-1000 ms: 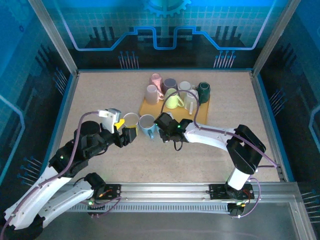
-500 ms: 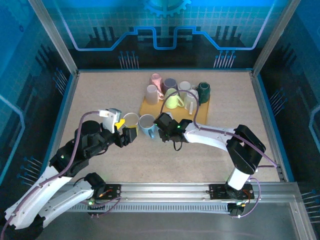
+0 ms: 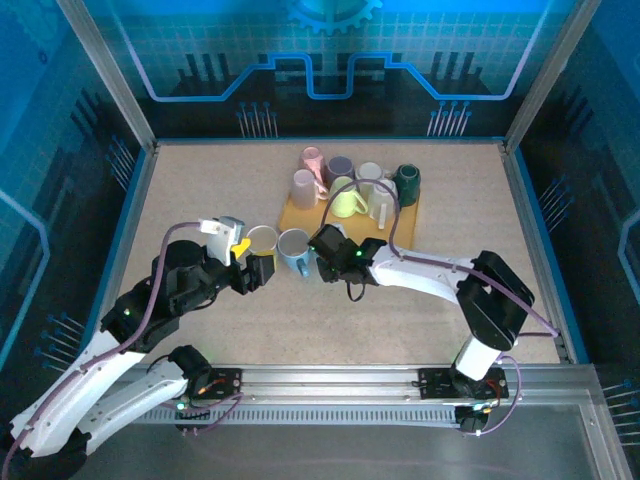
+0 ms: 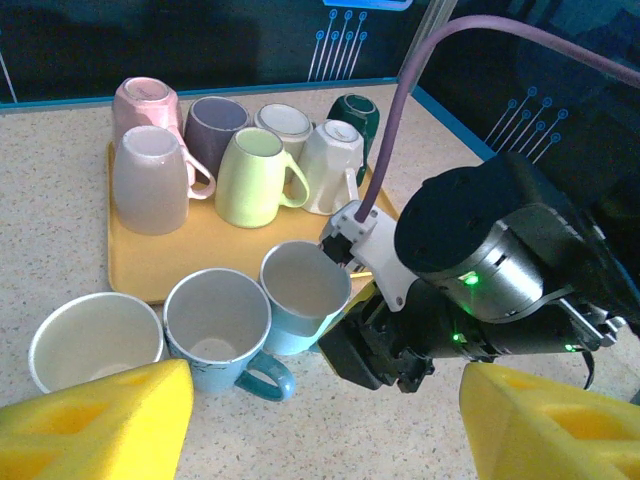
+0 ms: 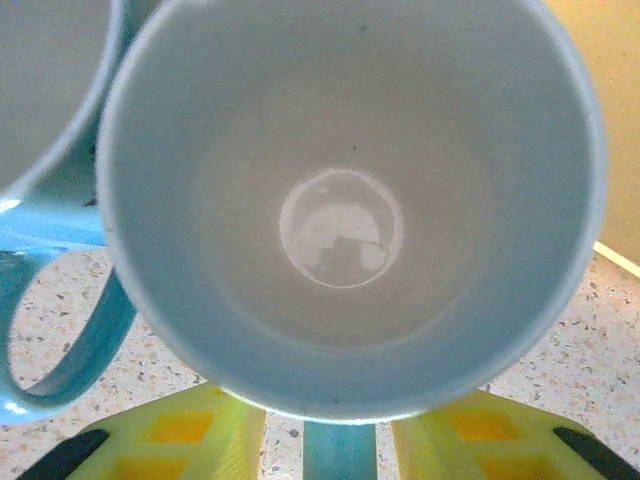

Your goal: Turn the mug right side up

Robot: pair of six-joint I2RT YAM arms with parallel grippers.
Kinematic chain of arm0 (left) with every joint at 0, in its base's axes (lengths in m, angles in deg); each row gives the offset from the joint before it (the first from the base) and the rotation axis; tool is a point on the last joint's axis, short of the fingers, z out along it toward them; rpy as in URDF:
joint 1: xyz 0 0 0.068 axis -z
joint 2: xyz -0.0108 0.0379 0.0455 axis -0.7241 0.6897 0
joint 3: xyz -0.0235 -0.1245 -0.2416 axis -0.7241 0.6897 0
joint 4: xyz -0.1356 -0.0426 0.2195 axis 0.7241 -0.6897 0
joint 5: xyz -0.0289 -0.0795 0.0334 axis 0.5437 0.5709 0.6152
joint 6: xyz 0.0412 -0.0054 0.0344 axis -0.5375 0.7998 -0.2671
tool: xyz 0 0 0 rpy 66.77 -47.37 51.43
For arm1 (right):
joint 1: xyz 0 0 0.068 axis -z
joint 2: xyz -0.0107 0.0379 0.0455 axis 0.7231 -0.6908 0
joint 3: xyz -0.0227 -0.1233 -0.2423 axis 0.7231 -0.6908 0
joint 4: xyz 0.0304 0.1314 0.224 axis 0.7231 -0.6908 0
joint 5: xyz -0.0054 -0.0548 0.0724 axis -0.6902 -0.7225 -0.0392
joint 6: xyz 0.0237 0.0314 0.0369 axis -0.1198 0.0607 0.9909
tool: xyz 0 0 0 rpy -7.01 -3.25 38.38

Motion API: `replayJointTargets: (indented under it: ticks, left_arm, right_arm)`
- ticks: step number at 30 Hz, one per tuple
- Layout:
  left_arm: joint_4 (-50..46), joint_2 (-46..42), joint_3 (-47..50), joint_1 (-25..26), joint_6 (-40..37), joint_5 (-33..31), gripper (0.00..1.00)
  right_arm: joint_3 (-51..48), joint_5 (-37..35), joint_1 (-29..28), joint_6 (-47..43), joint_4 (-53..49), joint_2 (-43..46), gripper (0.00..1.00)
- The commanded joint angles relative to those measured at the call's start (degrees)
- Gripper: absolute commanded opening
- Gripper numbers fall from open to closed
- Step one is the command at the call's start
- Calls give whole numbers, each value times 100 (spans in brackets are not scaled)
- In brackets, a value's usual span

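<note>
Pale blue, upright: logged mug [image 4: 300, 285] at tray's [image 4: 135, 265] edge. Seen from wrist: right gripper [image 5: 330, 455] parted around handle [image 5: 340, 440]; left gripper [image 4: 320, 430] wide, empty.

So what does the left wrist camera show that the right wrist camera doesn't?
Left wrist view adds the mugs crowded on the yellow tray, an upright cream mug, the right arm reaching to the light blue mug, and the left gripper's fingers spread wide. Right wrist view adds a look down into that mug to its shiny bottom, with the right gripper's fingers either side of what looks like its handle. Both show the light blue mug upright, the darker blue mug beside it, and the tray's edge.
</note>
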Motion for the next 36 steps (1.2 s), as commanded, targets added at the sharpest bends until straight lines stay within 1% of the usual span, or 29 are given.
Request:
replayJointTargets:
  ticks: [1,4,8,15,19,25,28,31,34,36]
  left_arm:
    - [32,13,53,-54,-132,7,72]
    - [21,18,55,-64,-139,1,72]
    - [14,19,56,-64,-137,-20,72]
    - [-12,91,31,-63,-113,-11,72]
    - [-117,225,-69,-67,-19,69,72]
    - [-626,954,-691,-64,240,362,73]
    - [-686,1332,-992,-65,221,300,75]
    - [-695,1914,-1393,-80,221,314,75]
    - [-568,2554,-1765,-290,244,362,76]
    - [-465,3070,-2068,-571,315,546,76]
  right_arm:
    - [47,7,-104,-2,12,328,43]
    - [-18,22,-114,-39,42,478,47]
    - [-116,53,-119,-83,82,708,49]
    - [-368,127,-113,-83,192,1071,48]
    - [-464,300,-115,-200,250,1325,48]
    - [-537,518,-110,-410,210,1845,48]
    - [-581,600,-114,-503,180,2096,48]
    - [-703,529,-110,-522,179,2367,51]
    - [-838,508,-101,-589,193,2596,52]
    - [-933,506,-84,-624,172,2753,54]
